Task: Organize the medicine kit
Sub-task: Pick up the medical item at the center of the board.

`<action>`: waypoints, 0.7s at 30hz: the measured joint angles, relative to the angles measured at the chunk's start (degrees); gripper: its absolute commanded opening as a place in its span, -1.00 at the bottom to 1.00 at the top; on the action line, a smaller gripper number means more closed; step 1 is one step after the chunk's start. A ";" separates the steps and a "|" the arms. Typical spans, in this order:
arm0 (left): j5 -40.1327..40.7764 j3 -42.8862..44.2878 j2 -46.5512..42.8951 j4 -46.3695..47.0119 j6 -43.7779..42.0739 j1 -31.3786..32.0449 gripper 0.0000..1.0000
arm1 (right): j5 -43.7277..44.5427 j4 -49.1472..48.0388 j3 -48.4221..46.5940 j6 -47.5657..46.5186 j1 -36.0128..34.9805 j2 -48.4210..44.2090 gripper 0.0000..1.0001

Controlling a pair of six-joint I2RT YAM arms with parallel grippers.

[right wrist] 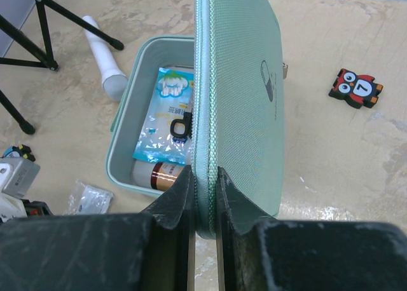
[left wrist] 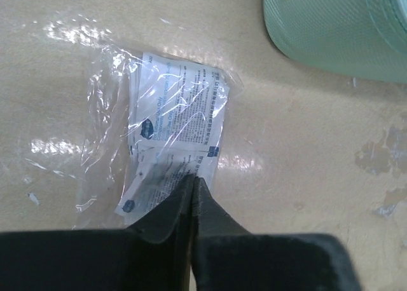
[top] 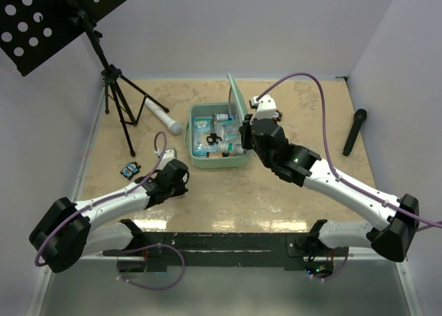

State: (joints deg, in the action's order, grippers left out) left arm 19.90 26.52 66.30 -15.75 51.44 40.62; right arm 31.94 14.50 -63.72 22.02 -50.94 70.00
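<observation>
Plain pale walls (top: 276, 26) closed in the beige, marble-patterned desk (top: 311, 109) on three sides. A black tripod (top: 110, 73) stood at the far left, carrying a tilted black perforated panel (top: 48, 19). Light left soft glare patches along the desk's near edge.

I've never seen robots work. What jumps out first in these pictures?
The mint-green medicine kit stands open in the middle of the table, its lid held upright by the right gripper. Nearer the robot's left side, the left gripper is just above a clear packet lying flat.

Packet (left wrist: 175, 122) near-left of medicine kit (top: 217, 162)
</observation>
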 measured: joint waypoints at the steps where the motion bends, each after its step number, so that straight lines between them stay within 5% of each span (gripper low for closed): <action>1: -0.22 0.07 -0.15 -0.17 0.07 0.37 -0.30 | 0.00 0.00 0.00 0.00 0.00 0.00 -1.00; 7: -0.11 2.16 -0.22 -1.97 0.44 2.21 -0.05 | 0.00 0.00 0.00 0.00 0.00 0.00 -1.00; 21: 6.67 6.71 8.33 -3.78 -0.31 4.09 -0.07 | 0.00 0.00 0.00 -0.02 0.00 0.00 -1.00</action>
State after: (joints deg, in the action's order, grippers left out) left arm 26.57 33.23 74.63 -19.53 51.13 44.71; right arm 31.94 14.50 -63.72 22.00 -50.94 70.00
